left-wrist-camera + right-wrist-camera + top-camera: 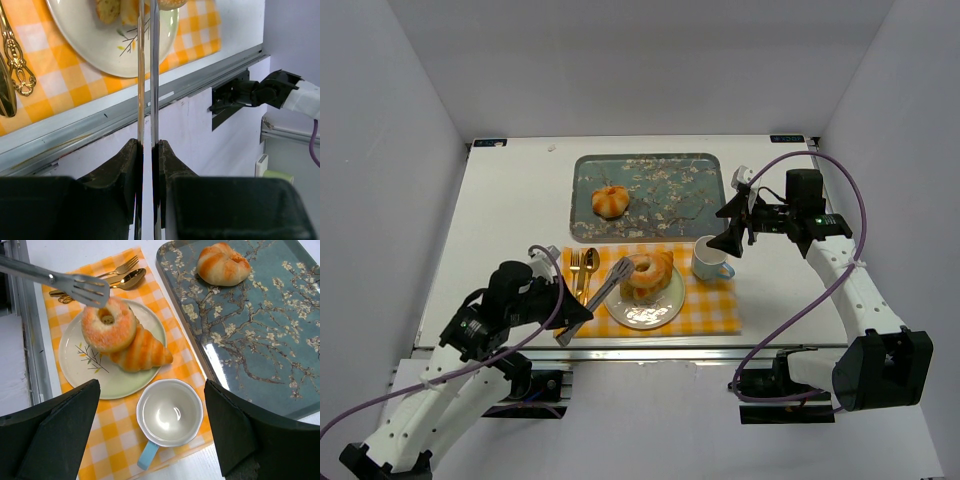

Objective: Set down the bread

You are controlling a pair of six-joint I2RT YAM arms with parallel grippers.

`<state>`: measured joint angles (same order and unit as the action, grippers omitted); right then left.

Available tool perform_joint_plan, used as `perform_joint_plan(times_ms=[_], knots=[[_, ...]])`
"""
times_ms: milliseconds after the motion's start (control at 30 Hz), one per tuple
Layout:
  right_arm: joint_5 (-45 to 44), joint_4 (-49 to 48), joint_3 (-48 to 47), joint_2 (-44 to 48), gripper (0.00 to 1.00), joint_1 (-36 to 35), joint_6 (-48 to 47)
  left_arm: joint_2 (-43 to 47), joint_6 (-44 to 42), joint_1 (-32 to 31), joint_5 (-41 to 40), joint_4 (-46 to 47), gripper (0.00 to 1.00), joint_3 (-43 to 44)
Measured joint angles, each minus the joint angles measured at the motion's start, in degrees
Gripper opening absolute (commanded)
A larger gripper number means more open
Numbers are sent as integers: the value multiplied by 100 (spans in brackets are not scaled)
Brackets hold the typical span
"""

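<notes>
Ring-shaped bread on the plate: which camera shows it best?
Right wrist: the ring bread sits whole and close, resting against the croissant. Top external shows it small, with the tongs at its edge. Left wrist catches only cropped bread at its top edge.

Ring bread [108, 325] and croissant [142, 352] are seen piled on plate [80, 365], with tongs [75, 285] positioned over the ring's edge. Empty cup [170, 415] is set just beside plate. Round bun [222, 264] is seen on tray [260, 355].
</notes>
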<state>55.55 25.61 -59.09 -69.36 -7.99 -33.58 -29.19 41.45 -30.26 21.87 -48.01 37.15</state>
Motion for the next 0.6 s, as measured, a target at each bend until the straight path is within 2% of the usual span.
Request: perform_joint_plan(times_ms=[133,167,233,267,300,367,600], knots=[[0,0,0,0,89,0,-2,-330,11,0,76,175,0,-146],[2,2,0,0,89,0,-4,-428,0,0,83,243,5,-149],[0,7,0,0,89,0,-9,-588,-28,0,87,354,17,-149],[0,7,0,0,89,0,-11,-649,-44,0,87,382,35,-149],[0,9,0,0,89,0,-15,-691,-70,0,87,398,43,-149],[0,9,0,0,89,0,-26,-713,-107,0,101,407,51,-149],[2,9,0,0,89,0,-28,-256,-26,0,17,363,56,-192]])
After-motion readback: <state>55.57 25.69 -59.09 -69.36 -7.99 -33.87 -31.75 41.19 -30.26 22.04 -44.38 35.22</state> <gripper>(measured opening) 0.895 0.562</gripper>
